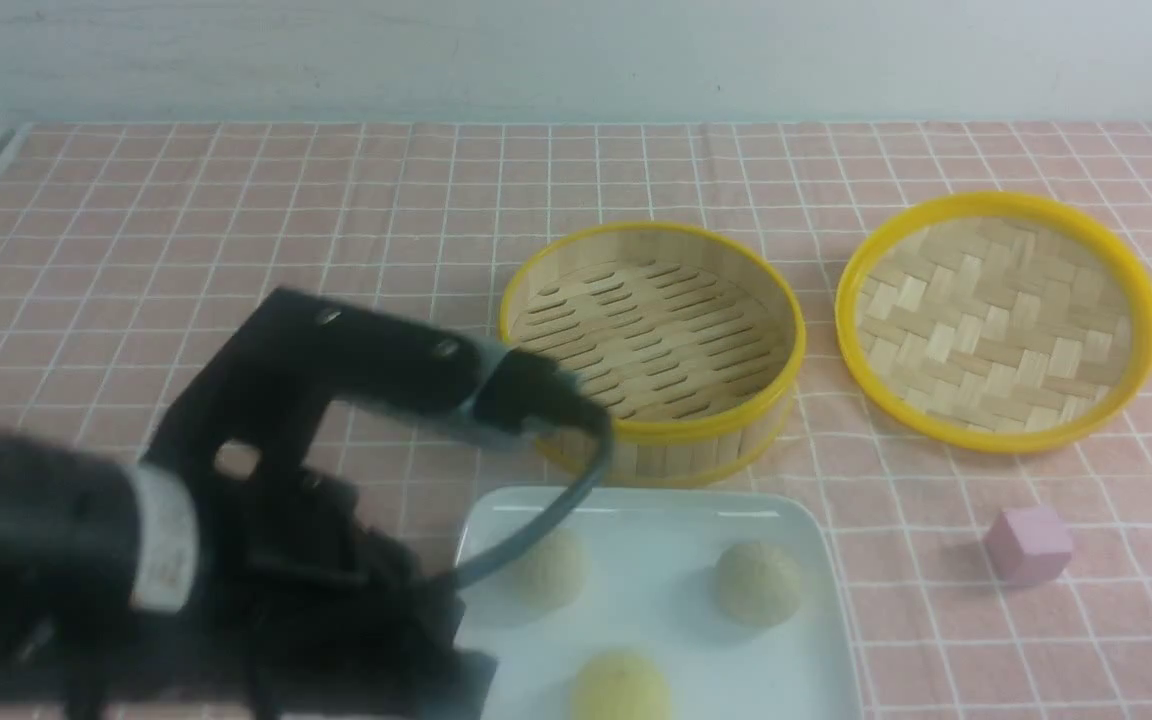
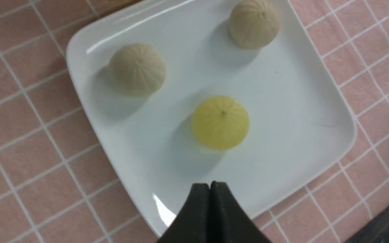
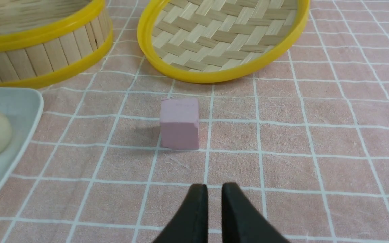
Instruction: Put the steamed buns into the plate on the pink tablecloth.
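We see our left arm [image 1: 266, 480] reaching in from eight o'clock, its left gripper [image 2: 210, 189] pressed closed. Our right gripper [image 3: 214, 195] shows a slim gap between its fingertips.

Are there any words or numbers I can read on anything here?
None can be read.
The left arm's pale band may carry print, but it is too blurred to tell.
No writing shows on the plate, the buns, the steamer, the woven lid or the pink cube.

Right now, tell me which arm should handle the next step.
Neither needs to: all three steamed buns already sit in the plate. If one needed nudging, left; the left pincer hangs shut over the plate, while the right pincer faces the pink cube.
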Robot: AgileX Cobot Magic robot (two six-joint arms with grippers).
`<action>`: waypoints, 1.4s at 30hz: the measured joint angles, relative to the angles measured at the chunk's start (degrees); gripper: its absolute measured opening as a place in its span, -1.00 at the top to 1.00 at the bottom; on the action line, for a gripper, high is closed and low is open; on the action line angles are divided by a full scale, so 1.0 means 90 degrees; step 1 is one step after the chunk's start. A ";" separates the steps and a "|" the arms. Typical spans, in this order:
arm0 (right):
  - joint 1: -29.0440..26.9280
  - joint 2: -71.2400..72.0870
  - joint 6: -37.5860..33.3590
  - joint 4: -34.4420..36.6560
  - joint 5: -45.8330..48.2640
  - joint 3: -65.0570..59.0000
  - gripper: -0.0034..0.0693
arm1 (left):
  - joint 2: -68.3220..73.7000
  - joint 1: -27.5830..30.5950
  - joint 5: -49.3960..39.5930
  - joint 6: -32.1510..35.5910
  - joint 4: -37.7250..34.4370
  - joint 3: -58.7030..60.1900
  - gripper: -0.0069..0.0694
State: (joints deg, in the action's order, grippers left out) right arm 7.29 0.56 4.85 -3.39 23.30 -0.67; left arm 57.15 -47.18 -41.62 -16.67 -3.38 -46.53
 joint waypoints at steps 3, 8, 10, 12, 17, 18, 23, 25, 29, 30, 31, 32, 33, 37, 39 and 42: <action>-0.0019 0.0000 0.0000 0.0000 0.0000 0.0000 0.74 | -0.0949 0.0000 0.1608 -0.0212 -0.0381 0.1267 0.82; -0.0026 0.0000 0.0000 0.0000 0.0000 0.0000 0.72 | -0.1659 0.0000 0.3357 -0.0370 -0.0752 0.2352 0.82; -0.0026 0.0000 0.0000 0.0000 0.0000 0.0000 0.72 | -0.1784 0.0000 0.3689 -0.0378 -0.0789 0.2610 0.82; -0.0026 0.0000 0.0000 0.0000 0.0000 0.0000 0.71 | -0.1824 0.0000 0.3794 -0.0384 -0.0800 0.2764 0.82; -0.0026 0.0000 0.0000 0.0000 0.0000 0.0000 0.69 | -0.1824 0.0000 0.3740 -0.0318 -0.0747 0.3024 0.81; -0.0026 0.0000 0.0000 0.0000 0.0000 0.0000 0.69 | -0.1824 0.0000 0.3732 -0.0260 -0.0702 0.3024 0.81; -0.0026 0.0000 0.0000 0.0000 0.0000 0.0000 0.68 | -0.1852 0.0000 0.3307 0.0158 -0.0066 0.3024 0.79; -0.0026 0.0000 0.0000 0.0000 0.0000 0.0000 0.68 | -0.1978 0.0000 0.3184 0.0191 0.0170 0.3036 0.79; -0.0026 0.0000 0.0000 0.0000 0.0000 0.0000 0.66 | -0.2623 0.0122 0.3170 0.0172 0.0704 0.3277 0.77; -0.0026 0.0000 0.0000 0.0000 0.0000 0.0000 0.65 | -0.2914 0.0305 0.3170 0.0172 0.0826 0.3426 0.77; -0.0026 0.0000 0.0000 0.0000 0.0000 0.0000 0.65 | -0.2914 0.0305 0.3170 0.0172 0.0844 0.3456 0.77; -0.0026 0.0000 0.0000 0.0000 0.0000 0.0000 0.65 | -0.3334 0.0683 0.3170 0.0172 0.0923 0.3681 0.77; -0.0026 0.0000 0.0000 0.0000 0.0000 0.0000 0.65 | -0.3606 0.0985 0.3163 0.0172 0.0961 0.3859 0.77; -0.0026 0.0000 0.0000 0.0000 0.0000 0.0000 0.63 | -0.4637 0.2418 0.3073 0.0184 0.1018 0.4547 0.76; -0.0026 0.0000 0.0000 0.0000 0.0000 0.0000 0.62 | -0.5073 0.3131 0.3029 0.0184 0.1031 0.4801 0.75; -0.0026 0.0000 0.0000 0.0000 0.0000 0.0000 0.60 | -0.5705 0.3989 0.2873 0.0184 0.1137 0.5032 0.74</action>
State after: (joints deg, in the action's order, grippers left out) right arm 7.05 0.56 4.85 -3.39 23.30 -0.67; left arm 5.81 -11.27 -15.76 -15.02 6.86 -1.25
